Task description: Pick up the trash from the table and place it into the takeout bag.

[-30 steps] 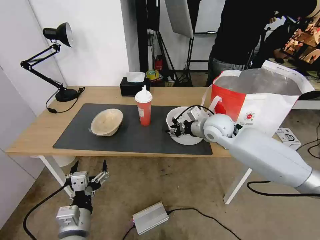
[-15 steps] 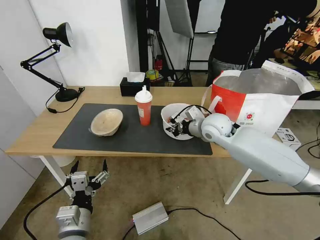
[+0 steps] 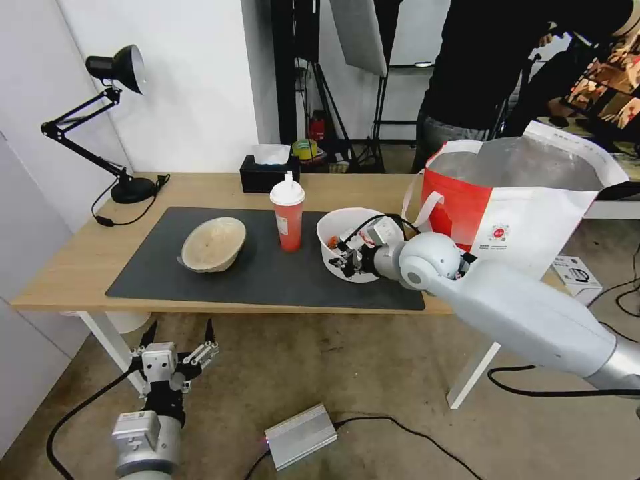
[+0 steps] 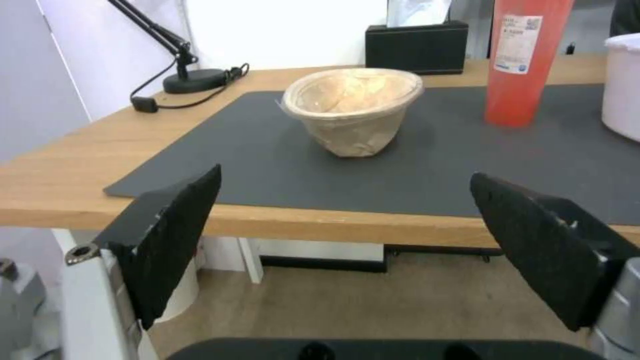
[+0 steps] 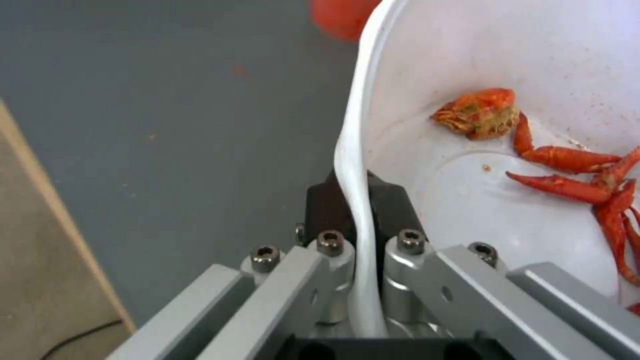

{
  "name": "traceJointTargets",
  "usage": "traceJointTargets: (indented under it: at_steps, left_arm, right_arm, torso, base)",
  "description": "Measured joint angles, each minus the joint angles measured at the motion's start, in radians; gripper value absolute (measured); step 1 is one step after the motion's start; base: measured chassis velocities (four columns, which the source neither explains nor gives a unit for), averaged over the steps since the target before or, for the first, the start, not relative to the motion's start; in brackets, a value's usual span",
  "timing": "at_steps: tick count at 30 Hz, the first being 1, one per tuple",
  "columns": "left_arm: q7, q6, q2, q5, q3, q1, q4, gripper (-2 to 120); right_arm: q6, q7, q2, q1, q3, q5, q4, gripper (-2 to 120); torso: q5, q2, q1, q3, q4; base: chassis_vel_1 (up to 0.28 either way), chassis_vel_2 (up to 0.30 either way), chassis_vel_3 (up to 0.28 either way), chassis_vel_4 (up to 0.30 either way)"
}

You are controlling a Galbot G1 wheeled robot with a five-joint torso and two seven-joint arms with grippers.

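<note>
The right gripper (image 5: 357, 200), jaws clamped on the white bowl's (image 3: 347, 241) rim, has closed on it since a second ago, the bowl still on the tabletop mat, beside the takeout bag (image 3: 520, 200). The left gripper (image 3: 175, 352) hangs below, jaws wide.

Bare mat (image 3: 267, 280) lies open between the beige bowl (image 3: 213, 244) and the cup (image 3: 287, 212). The cup stands just beside the white bowl (image 3: 333, 230), a tight gap. The bag (image 3: 513, 200) walls off the surface's right end; tissue box (image 3: 269, 172) and lamp (image 3: 107, 120) line the far edge.
</note>
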State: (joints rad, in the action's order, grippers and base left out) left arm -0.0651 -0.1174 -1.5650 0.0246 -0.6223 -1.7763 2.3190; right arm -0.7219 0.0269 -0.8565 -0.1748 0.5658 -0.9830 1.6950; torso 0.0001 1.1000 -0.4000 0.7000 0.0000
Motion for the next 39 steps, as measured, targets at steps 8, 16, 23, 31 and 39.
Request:
traceJointTargets:
  at_steps: [8,16,23,31,39]
  left_arm:
    - [0.0,0.0,0.003,-0.001,-0.001,-0.001,0.001,100]
    - [0.0,0.0,0.002,-0.001,0.002,-0.002,0.005,100]
    - [0.0,0.0,0.0,-0.001,0.003,-0.003,0.009,100]
    - [0.0,0.0,-0.001,-0.001,0.002,-0.004,0.012,100]
    - [0.0,0.0,-0.002,0.0,0.004,-0.003,0.013,100]
  right_arm:
    - [0.0,0.002,0.042,0.014,0.004,-0.018,0.064,0]
    - [0.0,0.002,0.098,0.028,0.007,-0.022,0.164,0]
    - [-0.001,-0.014,0.138,0.047,0.007,-0.009,0.242,0]
    - [0.0,-0.037,0.182,0.073,0.008,0.023,0.336,0]
    - [0.0,-0.038,0.197,0.099,0.027,0.03,0.388,0]
  torso:
    - [-0.0001,0.0,0.0,0.0,0.0]
    - [-0.0001,0.0,0.0,0.0,-0.0001]
    - [-0.0001,0.0,0.0,0.0,-0.0001]
    - [-0.0001,0.0,0.0,0.0,0.0]
    - [-0.0001,0.0,0.0,0.0,0.0]
  base:
    - [0.0,0.0,0.0,0.0]
    - [0.0,0.0,0.0,0.0]
    - [0.0,0.0,0.0,0.0]
    - [0.0,0.0,0.0,0.0]
    - [0.0,0.0,0.0,0.0]
